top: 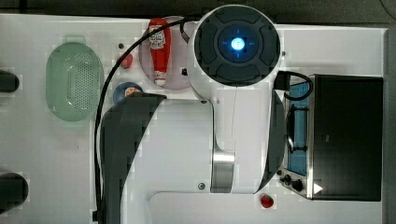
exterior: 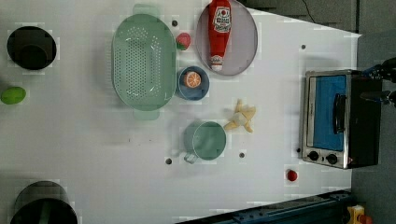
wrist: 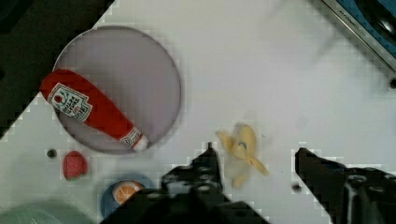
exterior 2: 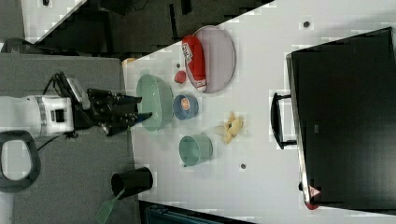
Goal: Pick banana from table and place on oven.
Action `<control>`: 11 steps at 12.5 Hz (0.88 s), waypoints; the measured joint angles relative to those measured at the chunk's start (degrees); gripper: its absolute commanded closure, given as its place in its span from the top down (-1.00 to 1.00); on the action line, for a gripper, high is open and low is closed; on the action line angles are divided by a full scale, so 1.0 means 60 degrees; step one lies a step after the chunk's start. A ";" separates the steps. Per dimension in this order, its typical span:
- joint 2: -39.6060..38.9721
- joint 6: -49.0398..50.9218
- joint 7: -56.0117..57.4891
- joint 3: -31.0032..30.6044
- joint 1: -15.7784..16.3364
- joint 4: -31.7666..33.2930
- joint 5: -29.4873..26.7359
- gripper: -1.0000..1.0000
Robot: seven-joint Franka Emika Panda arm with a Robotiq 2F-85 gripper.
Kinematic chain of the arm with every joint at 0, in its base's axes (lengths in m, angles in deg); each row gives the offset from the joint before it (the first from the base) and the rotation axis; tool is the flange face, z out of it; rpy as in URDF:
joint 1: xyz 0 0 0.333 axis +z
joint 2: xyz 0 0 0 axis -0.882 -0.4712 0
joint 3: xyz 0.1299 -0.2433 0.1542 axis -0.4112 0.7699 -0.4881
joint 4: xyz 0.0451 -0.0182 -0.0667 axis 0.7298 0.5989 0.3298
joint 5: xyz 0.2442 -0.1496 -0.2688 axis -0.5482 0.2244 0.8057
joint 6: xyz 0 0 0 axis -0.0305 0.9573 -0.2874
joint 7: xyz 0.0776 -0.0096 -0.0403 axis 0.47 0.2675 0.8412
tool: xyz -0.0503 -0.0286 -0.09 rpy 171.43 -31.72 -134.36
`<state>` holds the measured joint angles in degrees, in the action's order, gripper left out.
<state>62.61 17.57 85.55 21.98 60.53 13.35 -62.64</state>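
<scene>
**Banana not yet picked; approach under way, grasp and placement outstanding**

The banana (exterior: 240, 119) is seen lying on the white table (exterior: 93, 154), right of centre in the left view, between the green mug (exterior: 205, 140) and the oven (exterior: 340, 119), apart from both. In the right view it is found near the middle of the frame, just left of the oven's door handle.

In the wrist view the gripper (wrist: 254, 161) is shown with its two dark fingers spread wide apart and nothing held between them; the banana lies on the table in the gap between them, in the lower centre of the frame. No contact with it can be made out.

The flat black top of the oven, at the right of the top view, is seen bare.

It is judged that only the approach has been begun. Left to be done: the descent onto the banana, the closing of the fingers, the lift, the carry to the oven and the release on its top.
</scene>
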 measured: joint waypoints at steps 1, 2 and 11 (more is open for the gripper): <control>0.0903 0.0706 0.0037 -0.0237 -0.0286 0.1082 -0.0280 0.59; 0.1999 0.1372 0.0082 -0.0430 -0.0574 0.2033 -0.0370 0.81; 0.3704 -0.0133 0.0297 -0.0605 -0.0672 0.2928 -0.0106 1.00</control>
<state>84.83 16.77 87.34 18.35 56.50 30.92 -63.28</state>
